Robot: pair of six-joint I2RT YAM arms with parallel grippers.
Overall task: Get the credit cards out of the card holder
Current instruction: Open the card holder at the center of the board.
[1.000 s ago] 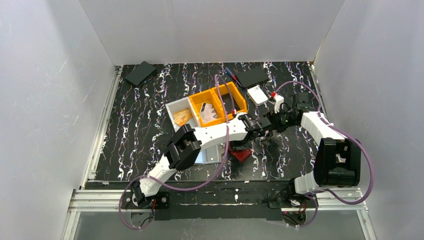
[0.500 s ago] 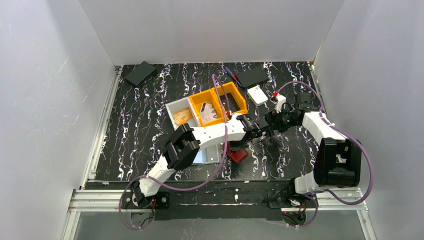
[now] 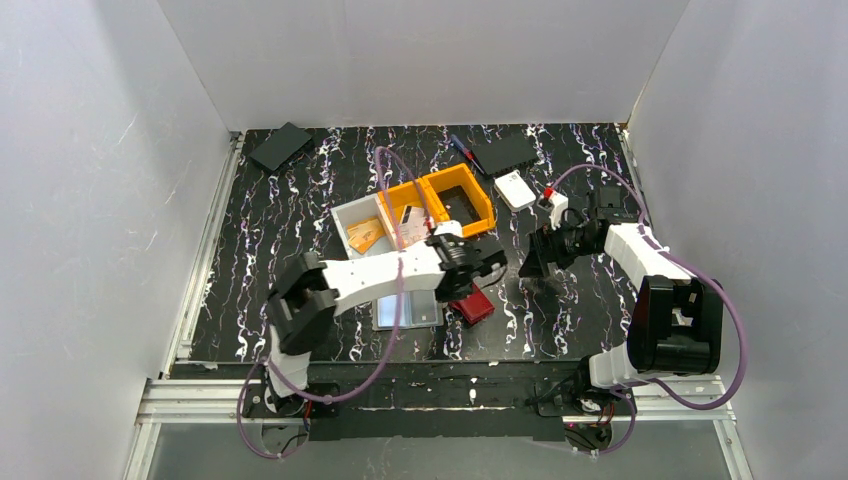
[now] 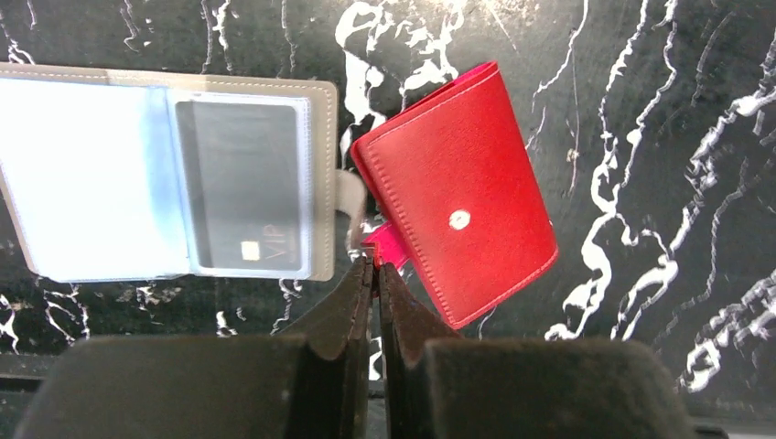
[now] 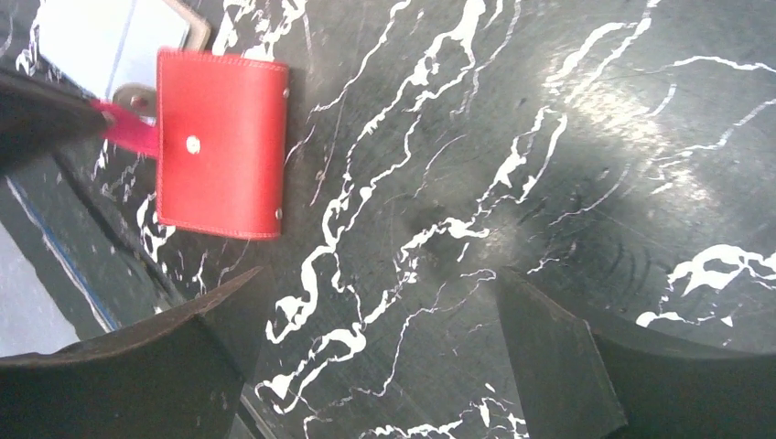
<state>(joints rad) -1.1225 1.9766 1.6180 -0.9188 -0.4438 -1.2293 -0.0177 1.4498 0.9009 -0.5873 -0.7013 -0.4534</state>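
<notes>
As the card holder [image 4: 458, 197] lies closed, left claw [image 4: 373, 265] pinches its tab [image 4: 388, 245].

Bare table [image 3: 585, 318] right of card holder [image 3: 478, 307] (wallet [image 3: 407, 311] left)

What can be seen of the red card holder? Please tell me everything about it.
The red card holder lies flat and closed on the black marbled table. It looks like leather, with stitched edges, rounded corners and a silver stud on its upper face. A pink tab sticks out from one side, and the left tool is shut on that tab. An open beige holder lies beside it; whether they touch is unclear.
</notes>
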